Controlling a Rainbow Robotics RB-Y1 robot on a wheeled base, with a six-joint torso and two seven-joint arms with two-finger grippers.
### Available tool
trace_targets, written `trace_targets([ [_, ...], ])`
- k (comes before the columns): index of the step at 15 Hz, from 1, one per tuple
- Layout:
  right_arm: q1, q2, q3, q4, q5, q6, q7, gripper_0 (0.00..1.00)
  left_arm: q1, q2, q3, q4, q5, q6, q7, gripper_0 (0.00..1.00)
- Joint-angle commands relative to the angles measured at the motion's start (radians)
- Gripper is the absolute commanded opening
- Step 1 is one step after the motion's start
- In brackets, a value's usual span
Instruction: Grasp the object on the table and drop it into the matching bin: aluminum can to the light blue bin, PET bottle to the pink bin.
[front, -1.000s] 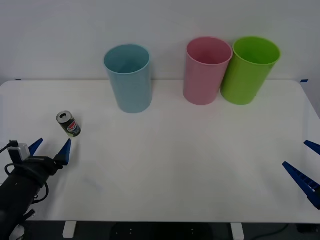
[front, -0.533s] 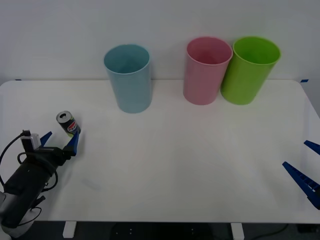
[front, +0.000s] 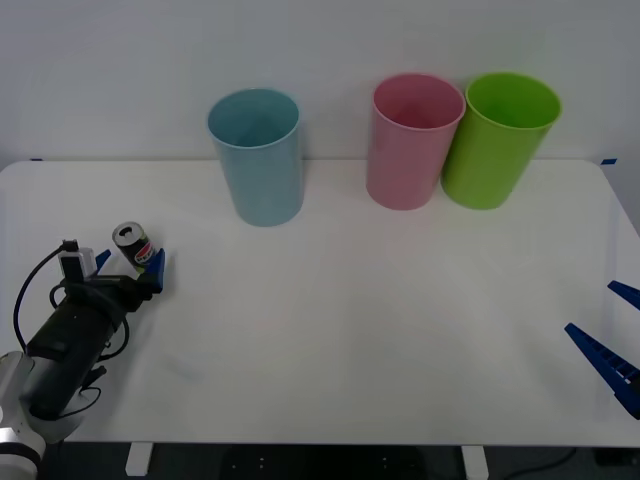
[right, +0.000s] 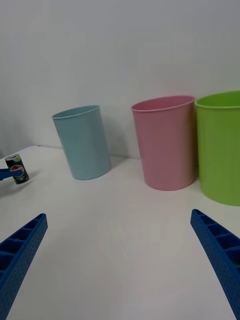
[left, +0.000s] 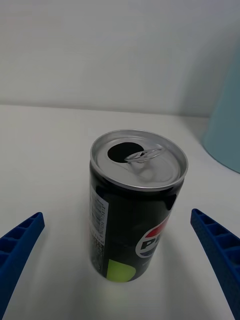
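The aluminum can stands upright near the left edge of the table, well apart from the bins at the far side. Its mouth is open, so it is probably empty: light, thin-walled, easily dented, with a smooth side that could slip. The best hold is judged to be across the middle of the body, below the rim, with gentle pressure; a push from one finger alone could tip it.

The left gripper lies low over the table, reaching forward from the near left corner, its blue fingers spread wide on either side of the can without touching it. The arm is nearly level with the tabletop, and the can sits between the fingers, ready to be closed on.

Farther right along the far side stand the light blue bin, then the pink bin, then a lime green bin touching the pink one.

The right gripper is parked at the near right edge, fingers wide apart and holding nothing.
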Motion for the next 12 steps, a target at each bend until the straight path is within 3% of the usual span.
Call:
trace_targets([
  [1,0.0,0.0,0.0,0.0,0.0,0.0,0.0,1.0,-0.039,-0.002,0.008,0.037,-0.019,0.006,-0.001,1.0],
  [12,0.0,0.0,0.0,0.0,0.0,0.0,0.0,1.0,-0.106,-0.006,0.011,0.099,-0.053,0.036,-0.007,1.0],
])
